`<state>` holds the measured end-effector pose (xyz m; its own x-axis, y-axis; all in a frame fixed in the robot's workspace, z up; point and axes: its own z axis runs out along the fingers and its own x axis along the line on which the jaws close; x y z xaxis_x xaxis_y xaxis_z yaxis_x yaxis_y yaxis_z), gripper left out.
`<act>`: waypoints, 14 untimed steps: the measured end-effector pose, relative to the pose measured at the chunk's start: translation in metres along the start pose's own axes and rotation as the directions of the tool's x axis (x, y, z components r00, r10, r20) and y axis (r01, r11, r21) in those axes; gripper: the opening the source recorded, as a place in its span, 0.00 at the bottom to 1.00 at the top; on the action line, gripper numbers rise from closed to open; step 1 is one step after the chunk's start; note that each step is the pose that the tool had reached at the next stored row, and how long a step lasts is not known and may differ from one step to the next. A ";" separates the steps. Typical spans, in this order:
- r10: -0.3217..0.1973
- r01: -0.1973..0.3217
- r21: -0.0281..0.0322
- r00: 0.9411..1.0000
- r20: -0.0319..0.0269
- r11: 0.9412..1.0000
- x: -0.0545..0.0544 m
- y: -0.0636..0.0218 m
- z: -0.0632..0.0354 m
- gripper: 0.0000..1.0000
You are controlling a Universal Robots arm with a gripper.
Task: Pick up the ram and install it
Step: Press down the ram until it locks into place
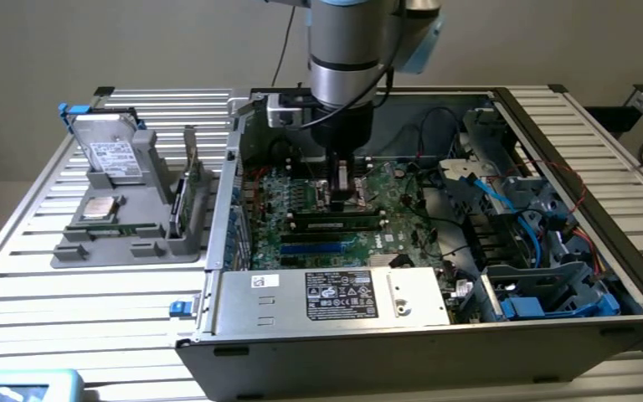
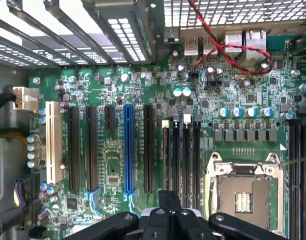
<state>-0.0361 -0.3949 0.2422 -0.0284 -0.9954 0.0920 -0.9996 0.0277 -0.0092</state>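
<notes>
Ram (image 1: 338, 224) just below gripper (image 1: 344, 203)

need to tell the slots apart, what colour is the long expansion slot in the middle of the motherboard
Blue; the expansion slot stands out among black ones, best in the wrist view.

Case walls (image 1: 235, 159) and cables (image 1: 472, 180) hem the open motherboard (image 1: 311, 205).

Honestly can't read anything; the power supply (image 1: 333, 295) sticker (image 1: 341, 296) has print, way too tiny to make out.
</notes>
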 end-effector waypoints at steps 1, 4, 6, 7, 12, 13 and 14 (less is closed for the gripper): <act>0.000 0.000 0.000 1.000 0.000 1.000 0.000 -0.0023 -0.0008 0.11; 0.000 0.000 0.000 1.000 0.000 1.000 0.000 -0.0094 -0.0030 0.11; 0.000 0.000 0.000 1.000 0.000 1.000 0.000 -0.0138 -0.0038 0.11; 0.000 0.000 0.000 1.000 0.000 1.000 0.000 -0.0155 -0.0038 0.11; 0.000 0.000 -0.001 1.000 0.000 1.000 0.000 -0.0162 -0.0039 0.11; 0.000 0.000 -0.001 1.000 0.000 1.000 0.000 -0.0162 -0.0039 0.11; 0.000 0.000 -0.001 1.000 0.000 1.000 0.000 -0.0162 -0.0039 0.11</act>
<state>-0.0200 -0.3949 0.2463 -0.0285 -0.9954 0.0920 -0.9996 0.0279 -0.0078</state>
